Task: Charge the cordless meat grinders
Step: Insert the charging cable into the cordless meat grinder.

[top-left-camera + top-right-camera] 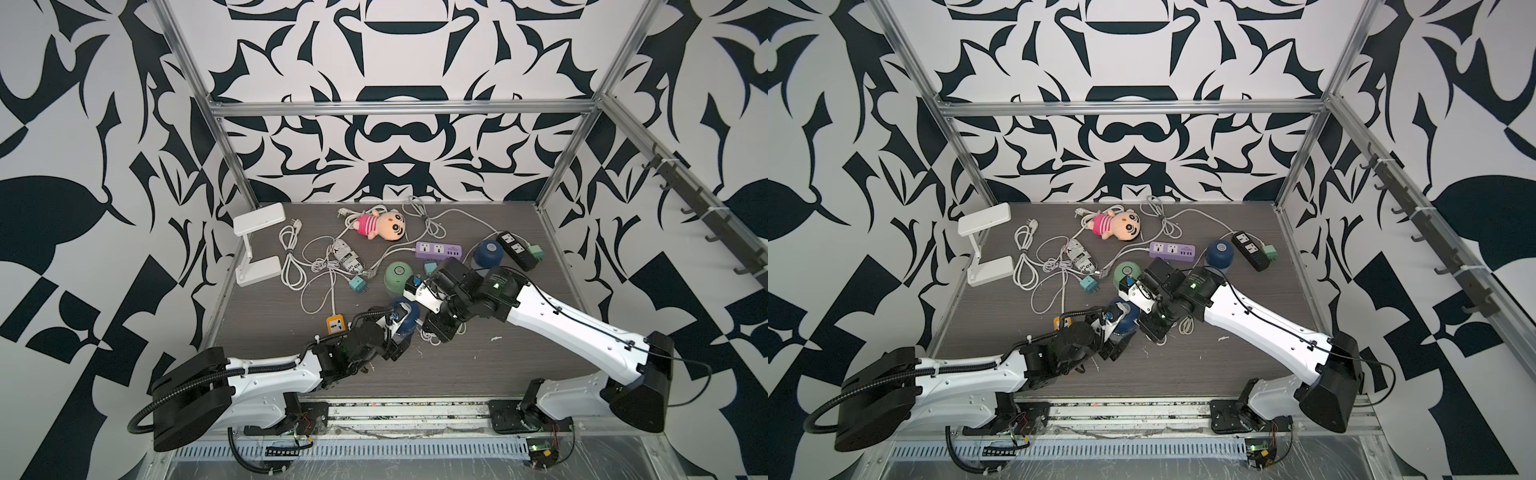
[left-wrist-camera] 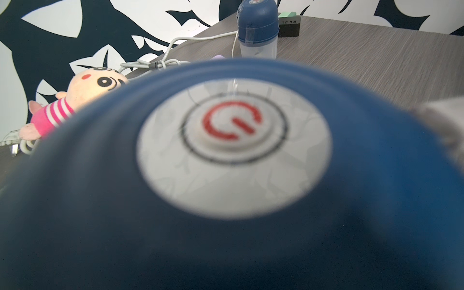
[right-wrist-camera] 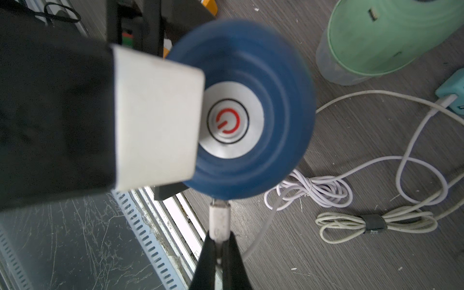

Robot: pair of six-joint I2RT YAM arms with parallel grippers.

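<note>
The left hand [image 1: 399, 319] clasps the near dark blue dome-topped grinder [image 3: 276, 120]. Its fingers are set wide on either side of the dome, and one white finger pad [image 3: 155, 120] shows against the dome in the right wrist view. The grinder's round silver button with a red power mark faces upward. It is over the grey wood-grain desk [image 1: 257, 332], well in front of the purple power strip [image 1: 438, 250] on the robot's side. I cannot tell whether its base touches the desk.

The right hand [image 3: 219, 247] is pinched together on a white cable plug [image 3: 219, 218]. The plug's metal tip meets the lower edge of this same grinder, but I cannot tell whether it is seated in a port.

The mint green dome-topped grinder [image 1: 397, 277] stands just in front of the purple power strip's left end. The far dark blue dome-topped grinder [image 1: 489, 253], on a clear cup, stands upright just right of that strip, between it and a black power strip [image 1: 517, 249].
</note>
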